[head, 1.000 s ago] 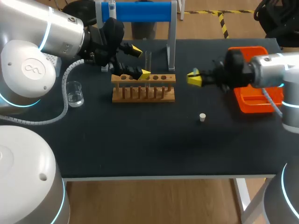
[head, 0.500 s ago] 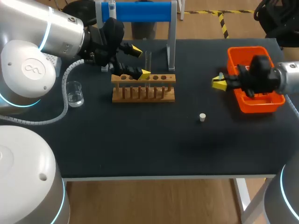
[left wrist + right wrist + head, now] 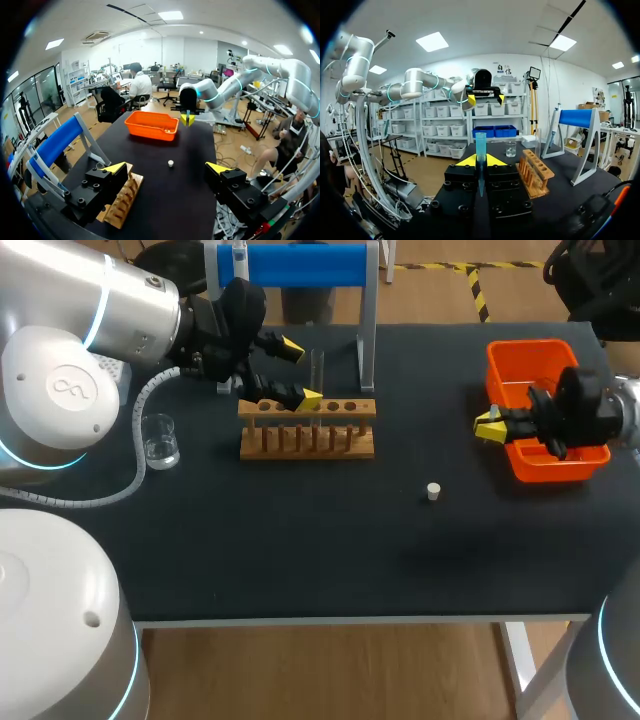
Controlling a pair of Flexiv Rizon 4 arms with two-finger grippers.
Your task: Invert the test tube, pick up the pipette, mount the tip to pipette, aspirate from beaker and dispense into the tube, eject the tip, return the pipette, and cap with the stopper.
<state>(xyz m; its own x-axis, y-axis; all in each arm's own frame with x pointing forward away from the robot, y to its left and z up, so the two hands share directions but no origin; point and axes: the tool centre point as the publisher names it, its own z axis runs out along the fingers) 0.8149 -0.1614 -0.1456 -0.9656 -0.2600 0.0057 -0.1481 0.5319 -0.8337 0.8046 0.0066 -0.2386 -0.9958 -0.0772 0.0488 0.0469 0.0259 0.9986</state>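
So, how far along is the robot?

Early, by the look of it. The clear glass test tube (image 3: pixel 318 368) stands upright at the slotted wooden rack (image 3: pixel 306 430), so the inverting seems done. The pipette (image 3: pixel 290 264) hangs upright on its white stand (image 3: pixel 368 330) at the back of the dark desk (image 3: pixel 300 540), not yet picked up.

And the tip?

The right tool (image 3: pixel 480 161) has its fingers closed on a translucent blue pipette tip (image 3: pixel 480 142), which stands up between them. Mounting, aspirating from the small glass beaker (image 3: pixel 160 438), dispensing, ejecting, returning and capping are all left. The little white stopper (image 3: pixel 433 491) lies alone on the desk, in front of the rack and toward the right.

How do the arms sit?

The right arm comes in level from the right, its tool at the left wall of the orange plastic tray (image 3: pixel 530 352), pointing toward the rack. The left tool (image 3: pixel 299 372) hangs beside the rack's left end, close to the tube, fingers wide apart and holding nothing. Whether its lower fingertip touches the rack cannot be told.
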